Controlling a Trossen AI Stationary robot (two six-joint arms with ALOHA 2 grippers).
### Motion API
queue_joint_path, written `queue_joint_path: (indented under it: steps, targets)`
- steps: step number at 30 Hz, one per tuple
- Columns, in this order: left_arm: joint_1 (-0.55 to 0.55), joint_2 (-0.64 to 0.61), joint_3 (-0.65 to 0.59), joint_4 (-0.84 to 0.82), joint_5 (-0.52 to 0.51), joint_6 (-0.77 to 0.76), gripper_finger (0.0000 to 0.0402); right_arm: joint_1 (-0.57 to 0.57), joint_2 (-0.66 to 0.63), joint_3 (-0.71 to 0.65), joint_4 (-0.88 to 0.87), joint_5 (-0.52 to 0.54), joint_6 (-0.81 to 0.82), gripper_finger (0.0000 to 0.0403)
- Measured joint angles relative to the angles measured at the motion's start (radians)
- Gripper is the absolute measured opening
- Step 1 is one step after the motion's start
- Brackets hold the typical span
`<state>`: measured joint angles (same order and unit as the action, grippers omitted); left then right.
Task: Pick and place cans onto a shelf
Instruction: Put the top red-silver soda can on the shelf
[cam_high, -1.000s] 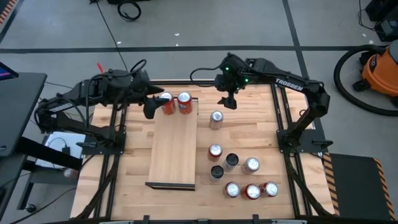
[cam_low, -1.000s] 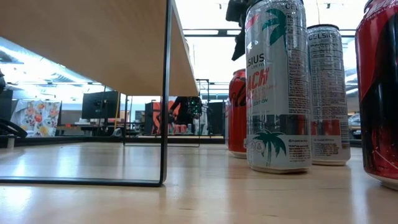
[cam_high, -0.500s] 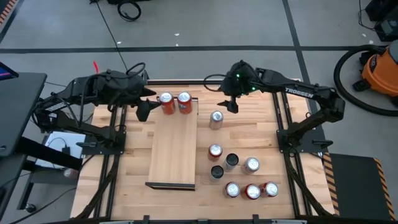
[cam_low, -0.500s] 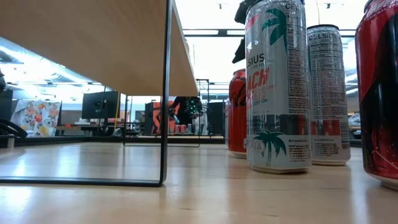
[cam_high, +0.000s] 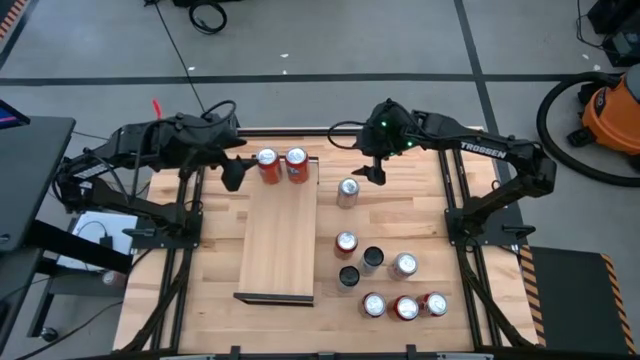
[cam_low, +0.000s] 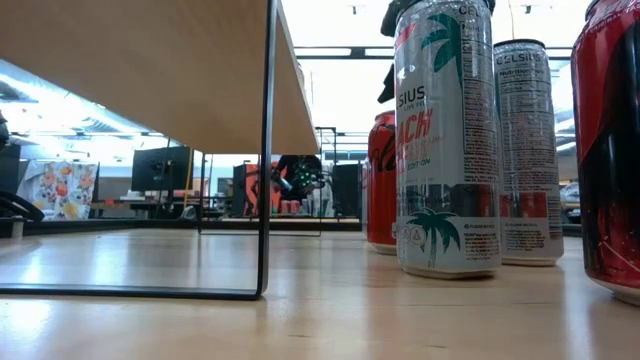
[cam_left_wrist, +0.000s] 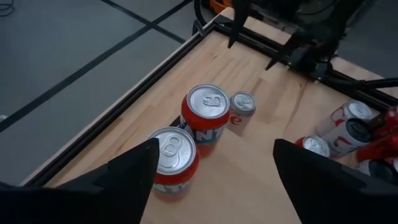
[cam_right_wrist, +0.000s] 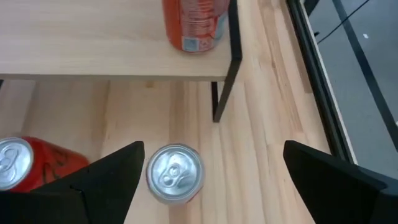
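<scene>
A grey floor with dark tape lines surrounds a wooden worktop (cam_high: 400, 215) in a black frame; an orange shop vacuum (cam_high: 612, 110) stands off to one side. From above, the shelf (cam_high: 280, 235), a long pale board, lies left of the middle of the worktop. Two orange-red cans (cam_high: 282, 165) stand side by side at its far end. The left tool (cam_high: 232, 174) hovers just beside that end, fingers spread and empty. The right tool (cam_high: 372, 170) hangs on the shelf's other side, also spread and empty, near a lone silver can (cam_high: 347, 192). Seven more cans (cam_high: 385, 280) cluster on the worktop beside the shelf's near half.

The table-height view shows what the overhead cannot: the shelf stands raised on thin dark rails (cam_low: 266, 150), and a silver can (cam_low: 446, 140) carries a palm-tree print. The left wrist view looks down on the two shelf cans' tops (cam_left_wrist: 189, 134). The right wrist view shows the silver can (cam_right_wrist: 174, 173) standing just beside the shelf's end rail (cam_right_wrist: 225, 59).
</scene>
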<state>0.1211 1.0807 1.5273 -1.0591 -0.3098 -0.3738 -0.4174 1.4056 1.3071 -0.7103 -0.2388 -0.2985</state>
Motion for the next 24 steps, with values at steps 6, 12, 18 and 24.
queue_joint_path:
  steps: [6,12,18,24]
  targets:
    - [0.000,0.014,0.000,-0.003,-0.006,-0.009,0.0348,0.024,0.017,0.000,-0.005,0.002,0.007,0.0399]
    - [-0.001,0.012,0.000,-0.003,0.017,-0.009,0.0348,0.051,0.046,0.000,0.026,0.008,0.005,0.0399]
    - [-0.001,0.012,0.000,-0.018,0.106,0.001,0.0348,0.052,0.073,0.000,0.002,0.029,0.044,0.0400]
    - [-0.001,0.011,0.000,-0.021,0.122,0.089,0.0348,0.063,0.082,0.000,0.005,0.100,0.071,0.0400]
